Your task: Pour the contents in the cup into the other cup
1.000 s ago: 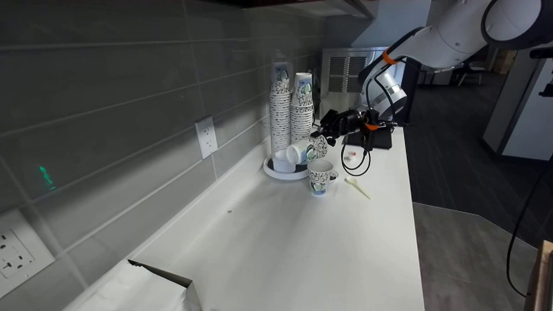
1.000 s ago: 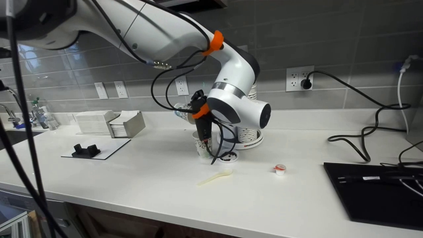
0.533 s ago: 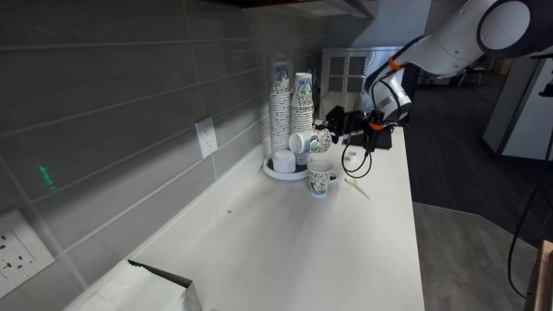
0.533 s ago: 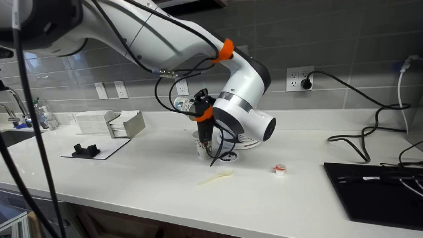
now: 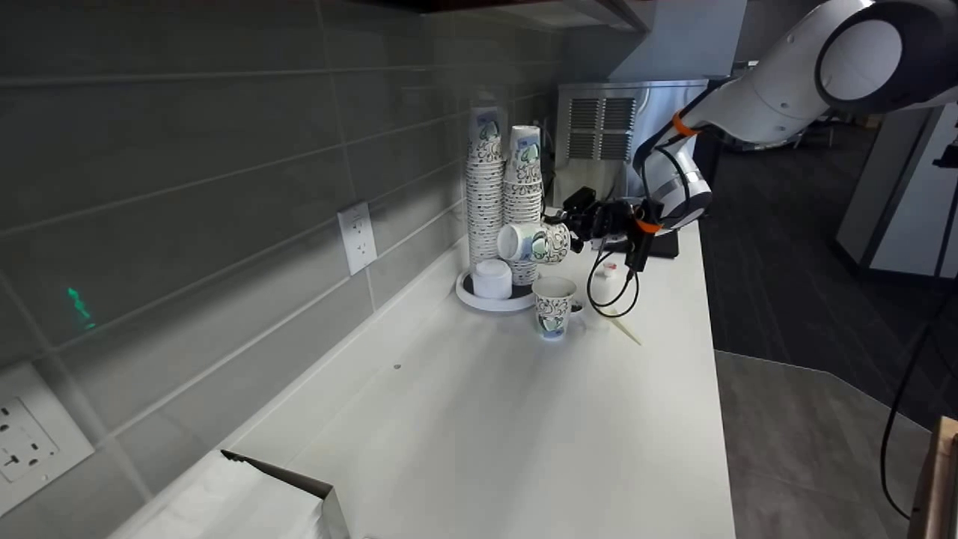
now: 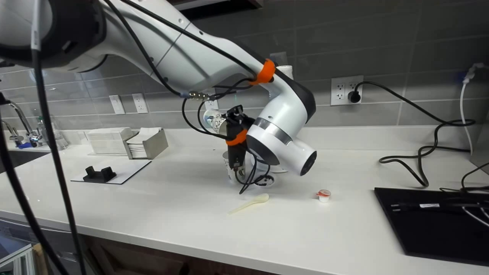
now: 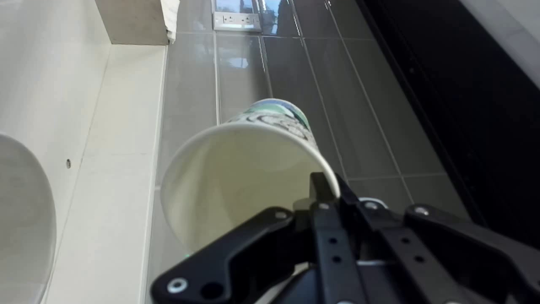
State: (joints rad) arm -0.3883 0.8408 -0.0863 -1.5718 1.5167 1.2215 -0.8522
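A patterned paper cup (image 5: 534, 243) lies almost on its side in the air, its base away from the wrist camera; it also shows in an exterior view (image 6: 215, 121). My gripper (image 7: 328, 190) is shut on this cup's rim, one finger inside and one outside. The cup's pale inside (image 7: 240, 181) faces the wrist camera; I see no clear contents in it. A second patterned cup (image 5: 552, 308) stands upright on the counter, below the held cup's mouth and apart from it. It shows partly at the left edge of the wrist view (image 7: 23, 219) and is partly hidden behind the gripper in an exterior view (image 6: 228, 170).
Tall cup stacks (image 5: 485, 209) and a white container (image 5: 492, 281) stand on a round tray (image 5: 498, 305) close by the wall. A small dish of dark bits (image 6: 266, 181), a spoon (image 6: 250, 203) and a creamer pod (image 6: 323, 196) lie near. A napkin holder (image 6: 154, 143) stands further along.
The held cup has tipped: its base has risen and its mouth has lowered, going from base-down slant to about level. The wrist has shifted slightly. The standing cup has not moved.
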